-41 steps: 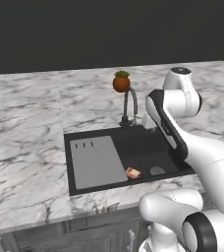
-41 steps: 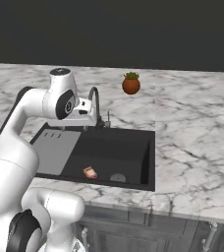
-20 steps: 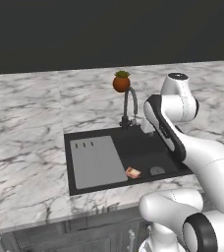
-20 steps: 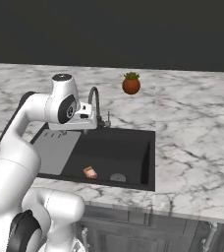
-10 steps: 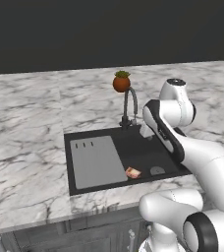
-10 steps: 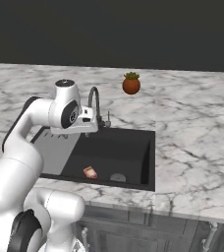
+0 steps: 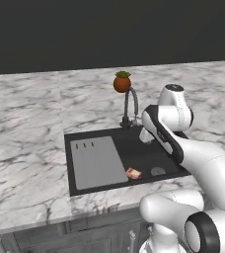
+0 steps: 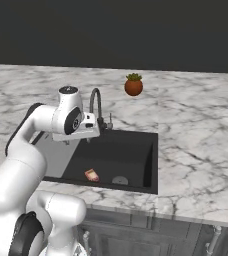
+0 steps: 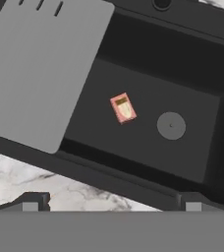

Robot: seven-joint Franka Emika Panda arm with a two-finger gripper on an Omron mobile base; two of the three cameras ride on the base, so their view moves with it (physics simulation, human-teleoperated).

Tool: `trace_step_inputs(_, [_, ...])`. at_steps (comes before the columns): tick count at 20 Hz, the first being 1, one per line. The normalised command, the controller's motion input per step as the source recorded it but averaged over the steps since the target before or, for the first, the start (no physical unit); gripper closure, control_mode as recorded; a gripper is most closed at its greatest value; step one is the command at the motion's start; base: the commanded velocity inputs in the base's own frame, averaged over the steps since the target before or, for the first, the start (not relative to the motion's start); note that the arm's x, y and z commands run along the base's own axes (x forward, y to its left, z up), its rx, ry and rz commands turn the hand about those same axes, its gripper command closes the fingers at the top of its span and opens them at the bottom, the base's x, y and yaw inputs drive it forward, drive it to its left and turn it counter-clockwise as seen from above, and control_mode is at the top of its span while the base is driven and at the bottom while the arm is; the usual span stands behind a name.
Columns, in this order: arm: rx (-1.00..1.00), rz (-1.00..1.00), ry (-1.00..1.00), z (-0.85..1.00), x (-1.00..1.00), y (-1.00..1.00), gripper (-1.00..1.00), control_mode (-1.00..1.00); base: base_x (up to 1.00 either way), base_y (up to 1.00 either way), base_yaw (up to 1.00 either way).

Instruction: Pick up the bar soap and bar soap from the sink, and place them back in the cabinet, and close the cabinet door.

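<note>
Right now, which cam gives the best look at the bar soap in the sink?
Hand view: the bar soap lies unobstructed on the sink floor, beside the drain. Left base view and right base view show it small.

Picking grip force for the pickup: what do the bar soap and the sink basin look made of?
Bar soap: looks like a matte solid bar, reddish-orange with a cream patch, no gloss; hardness can't be told. Sink: matte black, uniform with no glints, perhaps composite or coated metal.

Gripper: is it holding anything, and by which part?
Nothing is held. The gripper hangs open above the sink; one bar soap lies untouched on the basin floor.
</note>
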Motion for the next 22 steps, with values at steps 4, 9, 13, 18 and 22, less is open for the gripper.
trace_step_inputs(4, [0.00,0.04,0.00,-0.26,0.04,0.03,-1.00,-1.00,0.00,0.00,0.00])
trace_step_inputs(9, [-0.02,0.03,0.00,-0.26,0.07,0.00,-1.00,-1.00,0.00,0.00,0.00])
trace_step_inputs(13, [0.00,0.03,0.00,-0.19,0.01,0.00,-1.00,-1.00,0.00,0.00,0.00])
trace_step_inputs(18, [0.00,0.03,0.02,-0.15,0.00,0.00,-1.00,-1.00,0.00,0.00,0.00])
trace_step_inputs(22, [0.00,0.03,0.01,-0.18,0.00,0.00,-1.00,-1.00,0.00,0.00,0.00])
